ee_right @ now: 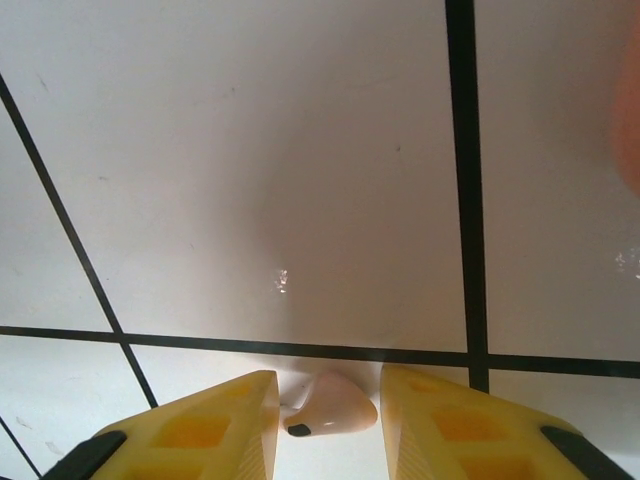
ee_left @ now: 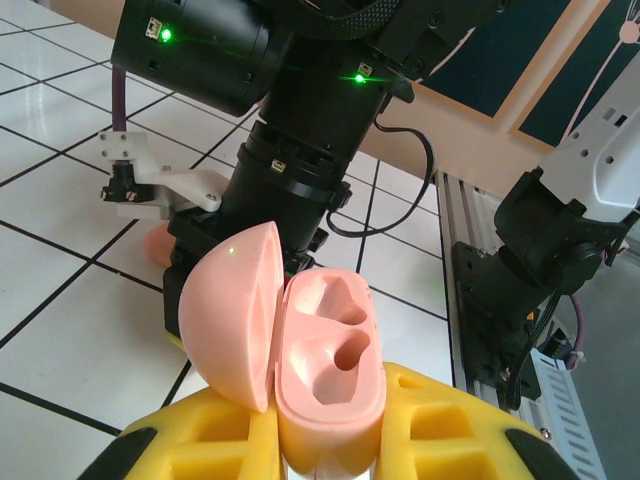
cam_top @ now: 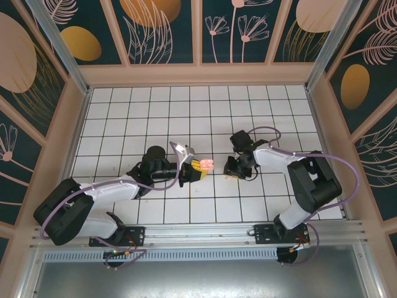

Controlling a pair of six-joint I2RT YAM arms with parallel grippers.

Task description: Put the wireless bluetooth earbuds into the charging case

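The left claw point(ee_left: 335, 435) was clenched on the charging case point(ee_left: 328, 412), yellow fingers point(ee_left: 215, 435) against its sides at the bottom of the left wrist view. The lid point(ee_left: 228, 310) stood open to the left, and both wells point(ee_left: 342, 352) were empty. The right claw point(ee_right: 330, 405) sat low over the white tiled counter point(ee_right: 300, 150), its fingers close on either side of a pale pink earbud point(ee_right: 335, 408) at bottom centre. Whether they pinched it could not be told.

No text, label or number is legible anywhere.
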